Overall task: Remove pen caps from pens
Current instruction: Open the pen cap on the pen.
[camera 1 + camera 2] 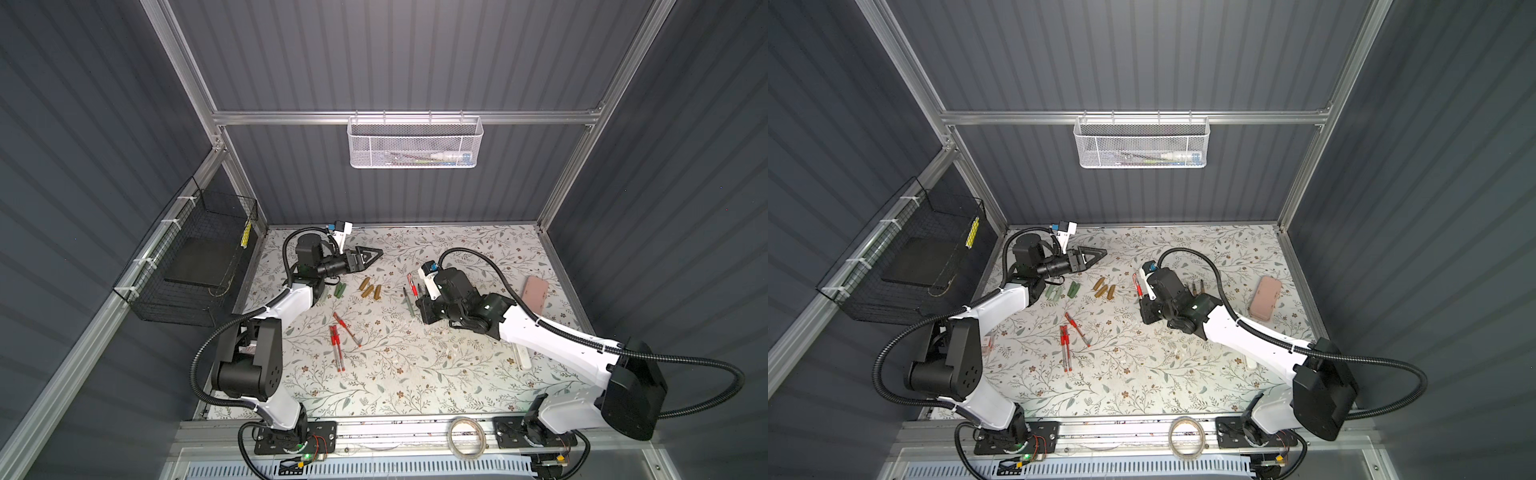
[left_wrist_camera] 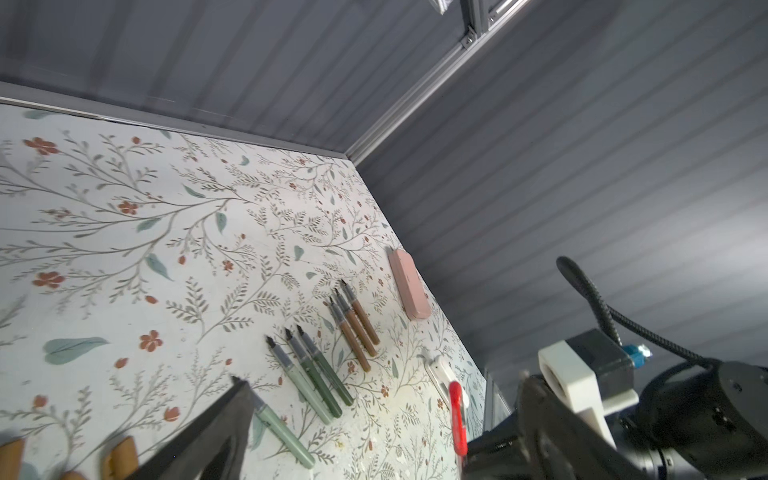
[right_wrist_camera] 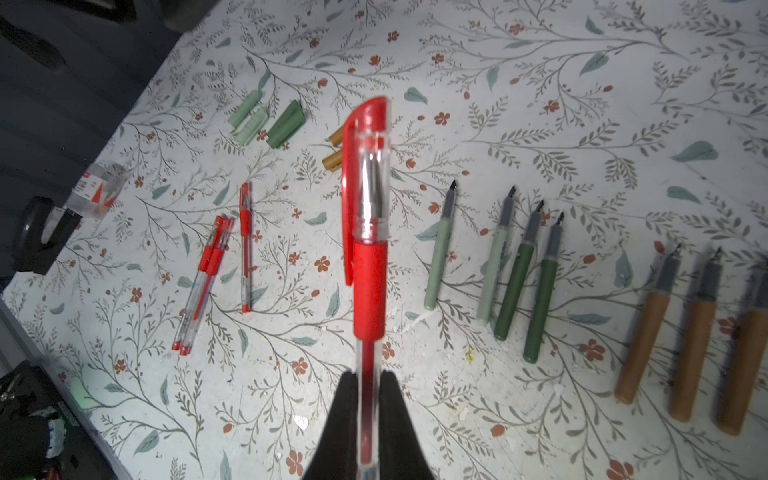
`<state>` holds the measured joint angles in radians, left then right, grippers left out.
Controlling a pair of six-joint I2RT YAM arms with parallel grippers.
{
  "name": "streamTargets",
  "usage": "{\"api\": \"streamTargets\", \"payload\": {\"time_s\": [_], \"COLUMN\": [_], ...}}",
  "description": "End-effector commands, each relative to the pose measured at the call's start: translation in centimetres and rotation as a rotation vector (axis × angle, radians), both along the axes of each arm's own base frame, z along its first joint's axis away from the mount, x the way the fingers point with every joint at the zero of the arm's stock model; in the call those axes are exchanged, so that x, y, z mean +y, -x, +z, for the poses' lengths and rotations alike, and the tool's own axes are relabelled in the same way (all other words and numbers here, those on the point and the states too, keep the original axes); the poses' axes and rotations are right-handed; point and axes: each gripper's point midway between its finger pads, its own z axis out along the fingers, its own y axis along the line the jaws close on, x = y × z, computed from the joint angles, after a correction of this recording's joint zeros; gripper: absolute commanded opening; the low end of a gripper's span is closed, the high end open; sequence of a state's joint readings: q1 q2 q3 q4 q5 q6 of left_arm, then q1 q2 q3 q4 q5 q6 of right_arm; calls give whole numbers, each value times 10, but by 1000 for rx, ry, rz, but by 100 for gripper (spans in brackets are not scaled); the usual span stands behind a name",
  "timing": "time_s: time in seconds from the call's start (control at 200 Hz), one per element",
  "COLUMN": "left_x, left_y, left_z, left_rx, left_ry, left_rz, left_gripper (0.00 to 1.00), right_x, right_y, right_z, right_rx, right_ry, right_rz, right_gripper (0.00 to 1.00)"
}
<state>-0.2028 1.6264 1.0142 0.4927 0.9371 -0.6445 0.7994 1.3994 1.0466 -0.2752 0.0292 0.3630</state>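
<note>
My right gripper (image 3: pixel 369 376) is shut on the clear barrel of a red-banded pen (image 3: pixel 370 291), held above the table with its red cap (image 3: pixel 368 137) on. Both top views show this gripper (image 1: pixel 417 297) (image 1: pixel 1144 297) near the centre. My left gripper (image 1: pixel 374 254) (image 1: pixel 1098 253) hovers open and empty at the back left. Below lie three capped red pens (image 1: pixel 336 340), uncapped green pens (image 3: pixel 515 274) and gold-brown pens (image 3: pixel 690 340). Loose gold-brown caps (image 1: pixel 370 289) and green caps (image 1: pixel 1073 289) lie between the arms.
A pink case (image 1: pixel 536 291) lies at the right edge and a white flat bar (image 1: pixel 523 357) under the right arm. A black wire basket (image 1: pixel 195 270) hangs on the left wall, a white mesh basket (image 1: pixel 415 143) on the back wall. A tape roll (image 1: pixel 465 436) sits on the front rail.
</note>
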Motion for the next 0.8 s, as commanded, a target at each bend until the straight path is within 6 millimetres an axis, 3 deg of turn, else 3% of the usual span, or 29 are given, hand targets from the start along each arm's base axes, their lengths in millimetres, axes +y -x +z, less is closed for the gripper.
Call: {"api": "streamTargets", "payload": {"time_s": [0.0, 0.44, 0.65, 0.791], "left_x": [-9, -49, -52, -53], "left_y": [16, 34, 42, 40], "left_z": [16, 16, 39, 40], "left_rx": [-70, -42, -87, -71], "left_ry": [13, 68, 135, 137], "left_rz": [-55, -199, -255, -242], "left_gripper": [96, 77, 72, 56], "right_x": [7, 43, 50, 51], "right_y": [-7, -9, -6, -11], "right_z": [31, 63, 65, 63], "right_rx": [-55, -109, -73, -62], "right_ry": [-64, -181, -258, -272], "right_rz": [-3, 138, 207, 201], "right_gripper": [0, 0, 0, 0]}}
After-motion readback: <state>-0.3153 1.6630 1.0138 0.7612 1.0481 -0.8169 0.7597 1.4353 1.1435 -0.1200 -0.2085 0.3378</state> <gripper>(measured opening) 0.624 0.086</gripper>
